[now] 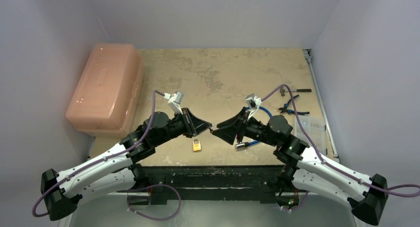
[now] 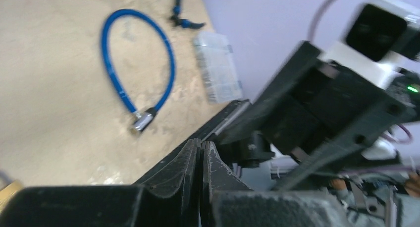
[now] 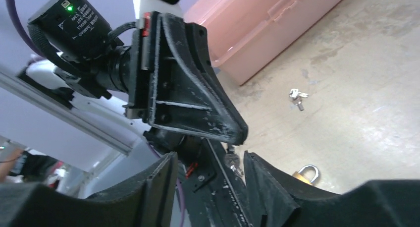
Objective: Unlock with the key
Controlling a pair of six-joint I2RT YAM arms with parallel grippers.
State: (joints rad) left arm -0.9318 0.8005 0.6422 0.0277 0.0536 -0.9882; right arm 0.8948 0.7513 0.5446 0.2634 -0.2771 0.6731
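A small brass padlock lies on the table just below the two gripper tips; it also shows in the right wrist view. My left gripper is shut, its fingers pressed together in the left wrist view. In the right wrist view a small silvery key hangs from the tip of the left gripper. My right gripper is open, facing the left gripper tip to tip, with the key between its fingers but not touched. In the top view the right gripper sits just right of the left one.
A pink plastic box stands at the far left. A blue cable lock lies under my right arm. Blue-handled pliers and a clear parts case are at the right edge. Spare keys lie on the table.
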